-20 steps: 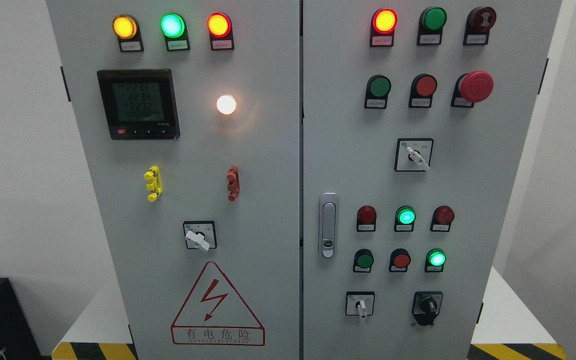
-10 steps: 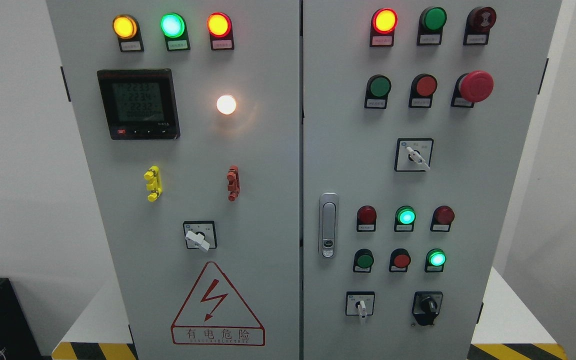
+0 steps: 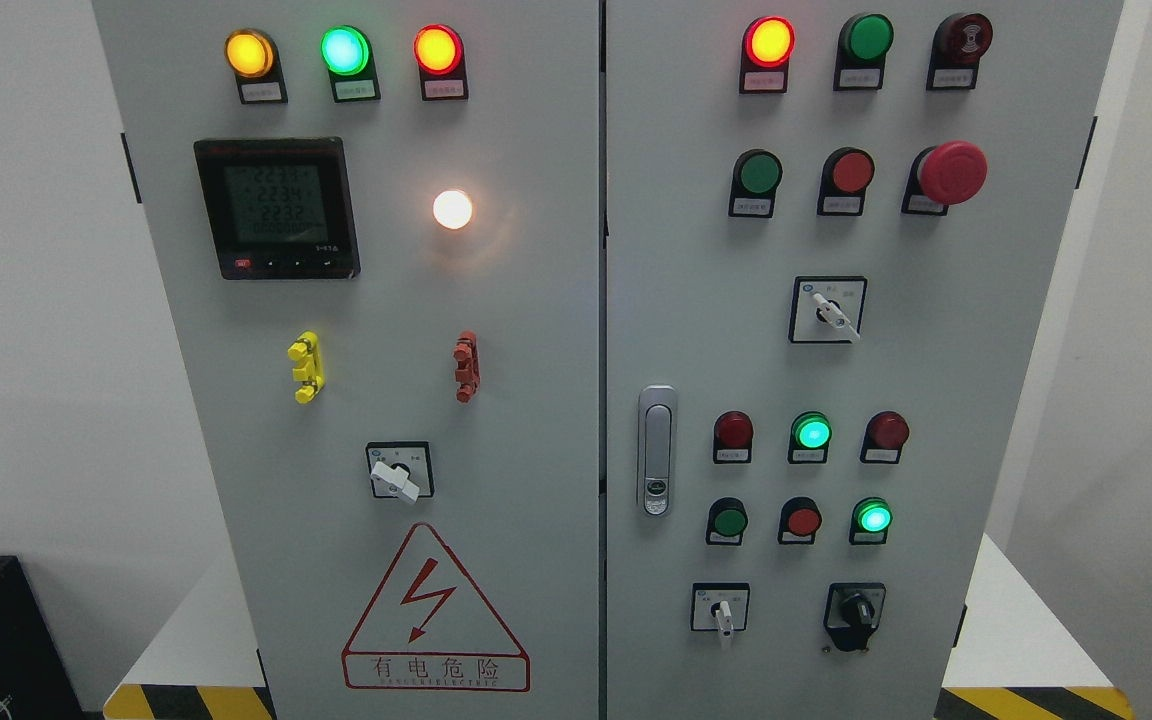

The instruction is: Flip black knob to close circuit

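A grey electrical cabinet (image 3: 536, 300) with two doors fills the head view. The black knob (image 3: 855, 612) sits at the lower right of the right door, on a grey square plate, its pointer tilted toward the upper right. Left of it is a small white-handled selector (image 3: 721, 610) pointing down. Neither of my hands nor arms shows in this view.
Lit lamps run along the top: yellow (image 3: 249, 53), green (image 3: 344, 50), red (image 3: 436, 49), red (image 3: 768, 42). A red mushroom stop button (image 3: 951, 172), a door latch (image 3: 656, 450), a meter display (image 3: 276, 208) and more white selectors (image 3: 396, 475) (image 3: 831, 312) are on the panel.
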{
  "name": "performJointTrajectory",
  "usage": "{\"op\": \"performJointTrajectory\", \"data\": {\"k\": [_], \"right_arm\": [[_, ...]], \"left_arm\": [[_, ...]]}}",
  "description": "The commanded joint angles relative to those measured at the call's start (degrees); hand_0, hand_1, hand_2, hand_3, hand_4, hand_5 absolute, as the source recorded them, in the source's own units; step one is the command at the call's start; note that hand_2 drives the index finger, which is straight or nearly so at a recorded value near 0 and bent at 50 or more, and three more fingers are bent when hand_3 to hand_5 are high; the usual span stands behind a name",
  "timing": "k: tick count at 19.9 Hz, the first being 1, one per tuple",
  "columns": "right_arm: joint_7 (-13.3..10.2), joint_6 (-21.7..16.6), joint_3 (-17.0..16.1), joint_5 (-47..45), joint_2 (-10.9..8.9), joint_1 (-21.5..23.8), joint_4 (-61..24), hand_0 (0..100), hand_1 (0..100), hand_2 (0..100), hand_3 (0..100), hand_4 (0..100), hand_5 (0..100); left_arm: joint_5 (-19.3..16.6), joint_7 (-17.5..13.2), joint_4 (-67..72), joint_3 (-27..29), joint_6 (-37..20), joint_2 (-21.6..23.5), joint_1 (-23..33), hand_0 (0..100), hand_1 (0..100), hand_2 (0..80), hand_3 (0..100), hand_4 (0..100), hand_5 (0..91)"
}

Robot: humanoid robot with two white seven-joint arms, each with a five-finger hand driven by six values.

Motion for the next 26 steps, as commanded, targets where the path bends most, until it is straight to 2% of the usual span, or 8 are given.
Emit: {"op": "performJointTrajectory", "data": {"k": [1,3,6,8,10,14,23,26], "right_arm": [[1.01,2.20,1.34,3.56,-1.68,-2.52,-9.44,0,0,89,100,88,89],[2.42,3.25,2.47,3.92,-1.59,-3.58,-9.79,0,0,89,100,89,91],[2.95,5.54,3.97,4.01,-1.59,-6.12,-10.23,0,0,89,100,90,92],[4.53,7.47,4.76,4.53,-1.59,-8.14,-10.15,0,0,89,100,90,93],[4.97,9.06,5.73,4.89,-1.68,-10.08,-9.97,0,0,89,100,90,93],[6.82,11.51,6.17,6.20,-1.68,-13.24,-8.74,0,0,89,100,91,93],[7.79,14.68,6.26,7.70,-1.59,-19.66,-4.44,0,0,89,100,91,94],[9.01,15.74,6.18,8.57,-1.59,-22.56,-1.98,0,0,89,100,91,94]], "left_arm": [[0.00,0.02,0.00,0.00,0.00,0.00,1.14,12,56,0.0,0,0,0.0],[0.00,0.02,0.00,0.00,0.00,0.00,1.23,12,56,0.0,0,0,0.0],[0.00,0.02,0.00,0.00,0.00,0.00,1.23,12,56,0.0,0,0,0.0],[0.00,0.02,0.00,0.00,0.00,0.00,1.23,12,56,0.0,0,0,0.0],[0.00,0.02,0.00,0.00,0.00,0.00,1.23,12,56,0.0,0,0,0.0],[0.00,0.02,0.00,0.00,0.00,0.00,1.23,12,56,0.0,0,0,0.0],[0.00,0.02,0.00,0.00,0.00,0.00,1.23,12,56,0.0,0,0,0.0],[0.00,0.02,0.00,0.00,0.00,0.00,1.23,12,56,0.0,0,0,0.0]]}}
